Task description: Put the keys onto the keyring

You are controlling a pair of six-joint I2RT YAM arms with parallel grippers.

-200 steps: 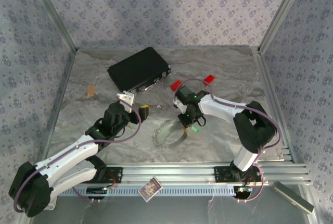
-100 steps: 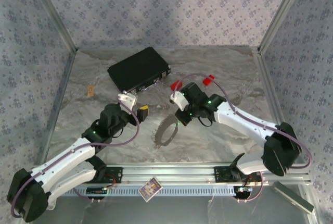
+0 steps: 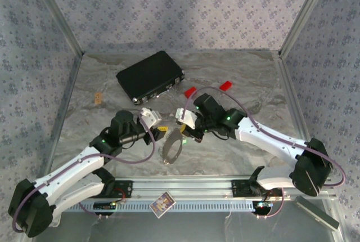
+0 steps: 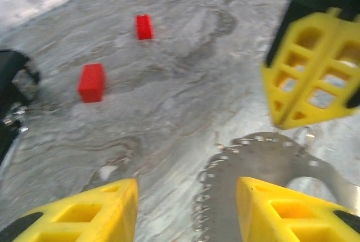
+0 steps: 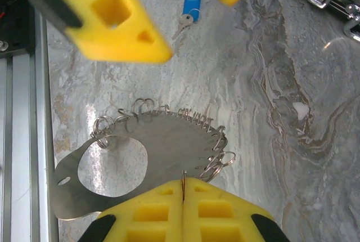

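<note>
near rail (image 3: 225,184): aluminium, along the bench's (image 3: 253,79) near edge; a small printed card (image 3: 163,202) lies at its front, about mid-width.
keyring (image 3: 171,147): flat crescent metal plate with a round hole and wire loops along its curved edge; sits near the near edge, mid-width, between the two grippers. It is lifted off the bench.
right gripper (image 5: 184,186): yellow fingers fully closed, pinching the looped edge of the keyring (image 5: 169,140); a thin wire shows in the seam between them. From above it (image 3: 184,133) sits at the keyring's far right side.
left gripper (image 4: 185,197): fingers partly apart, gripping nothing; keyring's (image 4: 264,174) looped edge lies in the gap, close to its right finger. From above it (image 3: 160,133) is just left of the keyring.
blue key (image 5: 188,8): flat on the bench, left of the keyring, apart from it, past the left gripper's fingers.
red blocks (image 3: 190,91) (image 3: 225,85): two, on the bench beyond the right gripper, apart from each other.
black case (image 3: 150,76): closed, toward the far edge, left of centre, latches facing the grippers.
</note>
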